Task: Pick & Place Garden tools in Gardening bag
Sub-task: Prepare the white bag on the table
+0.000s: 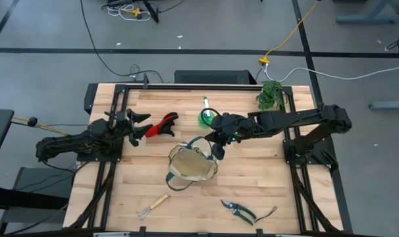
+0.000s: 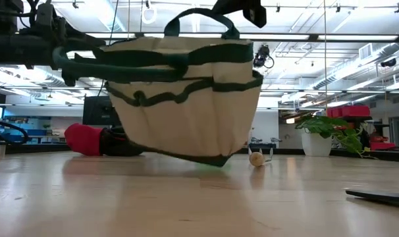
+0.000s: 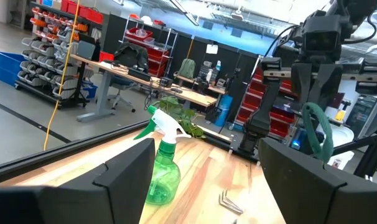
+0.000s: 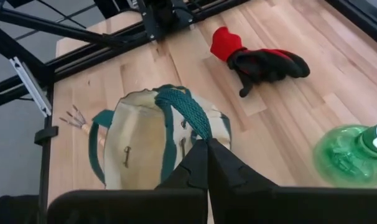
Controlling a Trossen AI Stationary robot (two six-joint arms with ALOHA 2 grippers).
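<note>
High view: no legible writing on beige gardening bag (image 1: 193, 165).

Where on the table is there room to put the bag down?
Bare wood lies between the rake and the shears, and near the table's right edge. It is crowded by the glove, the spray bottle and the right gripper holding the bag.

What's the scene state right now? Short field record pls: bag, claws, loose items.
bag: gardening bag mid-table, hanging tilted in the air by its green handle
right claw: shut on the handle, above bag
left claw: open, empty, at table's left beside the red-and-black glove
spray bottle: green, upright, behind bag
rake: front edge, on table
pruning shears: front edge, on table
plant: far right corner
</note>
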